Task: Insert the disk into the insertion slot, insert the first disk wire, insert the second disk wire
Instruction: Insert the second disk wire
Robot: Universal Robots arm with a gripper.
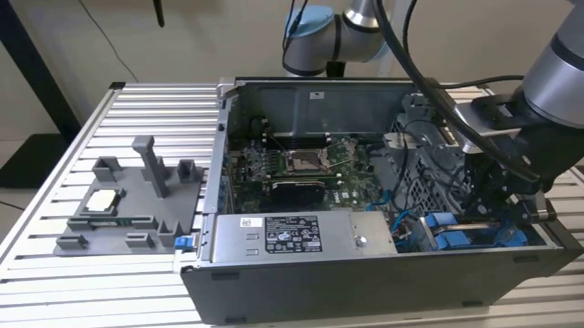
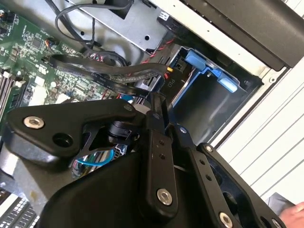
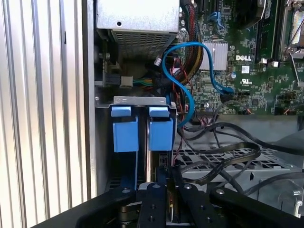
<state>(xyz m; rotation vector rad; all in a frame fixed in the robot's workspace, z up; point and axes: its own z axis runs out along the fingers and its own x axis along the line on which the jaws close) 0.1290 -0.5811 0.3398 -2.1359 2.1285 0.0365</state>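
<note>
Beige wall (image 1: 210, 41) behind; ribbed aluminium table (image 1: 137, 102); black post (image 1: 37, 75) at exterior view's left; even light.

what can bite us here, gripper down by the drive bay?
1. Loose black cables and a blue cable lie right beside the gripper; the arm may snag or drag one.
2. The blue carrier tabs sit tight against the case wall, so a small misalignment could jam or scrape there.
3. The motherboard lies open nearby; a tugged cable could strain its connector.
</note>
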